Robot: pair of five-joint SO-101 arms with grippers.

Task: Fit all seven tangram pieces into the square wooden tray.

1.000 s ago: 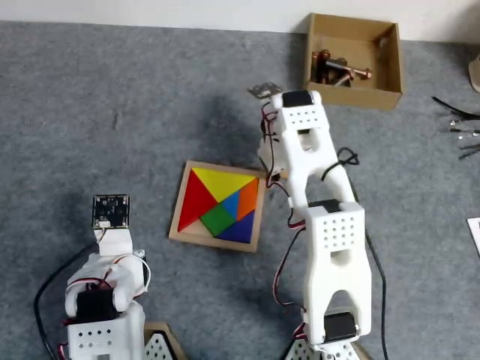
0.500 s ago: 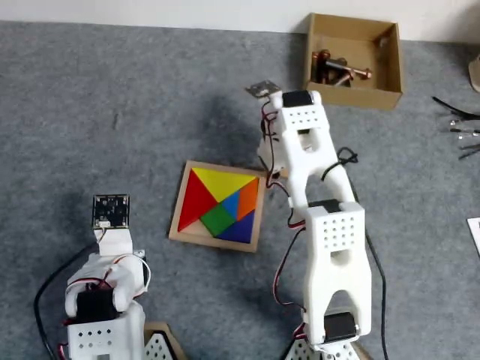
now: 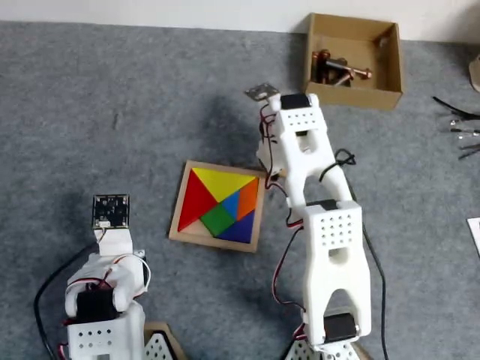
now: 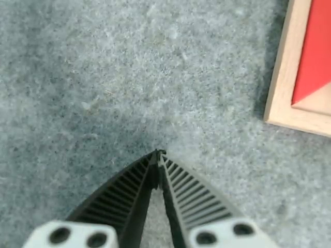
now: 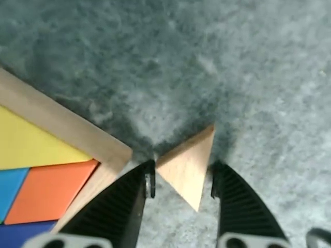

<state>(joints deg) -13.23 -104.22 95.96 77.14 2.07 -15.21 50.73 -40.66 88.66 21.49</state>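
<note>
The square wooden tray [image 3: 178,202] lies near the middle of the grey carpet [image 3: 112,112], turned a little out of line with the carpet's edges. Six coloured pieces sit in it: a yellow triangle [image 3: 221,182] along its far side, a red triangle [image 3: 196,204] along its left side, then a green square [image 3: 218,219], a light blue piece [image 3: 231,202], an orange piece [image 3: 247,204] and a dark blue triangle [image 3: 240,229]. The tray's near left corner shows a bare triangular slot [image 3: 187,226].

The seventh piece, a plain wooden triangle [image 5: 189,165], is just off the tray's far right corner. Its square corner points at that tray corner, and its long edge faces away from the tray. The right gripper [image 5: 181,178] straddles it with fingers [image 5: 134,204] spread about as wide as the piece (one tip looks to touch the square corner, the other sits just beside the long edge). Whether the piece rests on the carpet or is lifted, I cannot tell.

The left gripper [image 4: 158,154] hangs over bare carpet near the tray's left side, its fingers pressed together with nothing between them.

A cardboard box [image 3: 351,97] sits toward the carpet's far right corner.
</note>
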